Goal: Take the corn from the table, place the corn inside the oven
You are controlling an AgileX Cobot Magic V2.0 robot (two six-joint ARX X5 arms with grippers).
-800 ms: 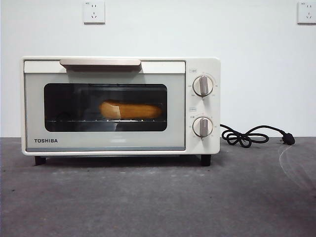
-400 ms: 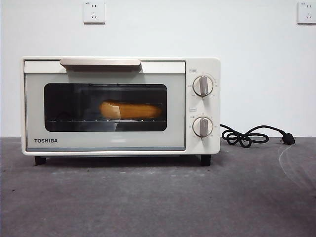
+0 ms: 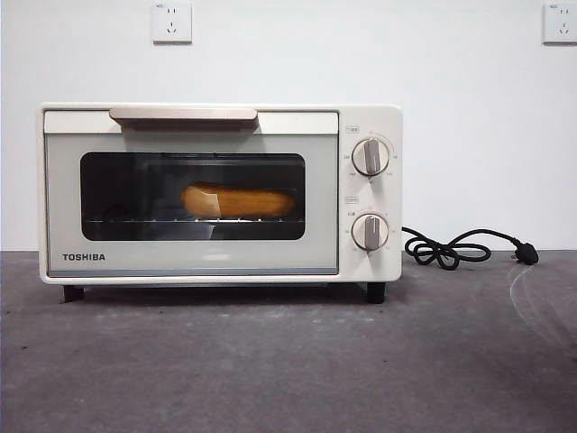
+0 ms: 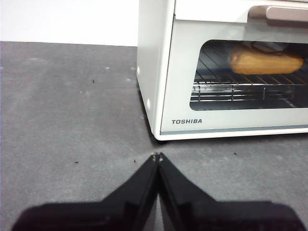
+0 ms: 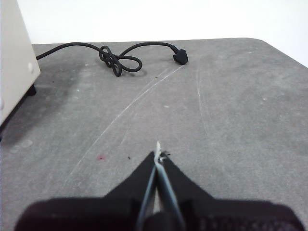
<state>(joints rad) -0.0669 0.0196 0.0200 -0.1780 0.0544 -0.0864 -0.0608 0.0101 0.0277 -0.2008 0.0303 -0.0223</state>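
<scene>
The corn cob [image 3: 239, 201] lies inside the TOSHIBA toaster oven [image 3: 370, 194], resting on the wire rack [image 4: 240, 86] behind the dark glass of the door [image 3: 191, 262], which is shut. Its long axis runs across the oven's width, parallel to the door, and it sits roughly mid-window, a little toward the knob side. Nothing of the task is left on the tabletop [image 3: 270, 370]; judged from how things lie, the corn is where the task wants it and no further move seems called for.

The left tool [image 4: 157, 156] hangs low over the tabletop, in front of the oven's corner on the side away from the knobs. Its two black jaws are pressed together tip to tip and hold nothing. From it the corn lies ahead and off to the side, behind the closed door, so it is out of reach unless the bar handle [image 3: 183, 114] along the door's top edge is pulled first.

The right tool [image 5: 158, 155] is over bare tabletop beyond the oven's knob end, with only a strip of the oven's side wall at the edge of its view. Its jaws are likewise closed and empty. The black power cord [image 5: 115, 60] lies coiled ahead of it, well apart.

Of the two, the left tool looks the nearer to the door and the corn. Neither arm shows in the front view.
</scene>
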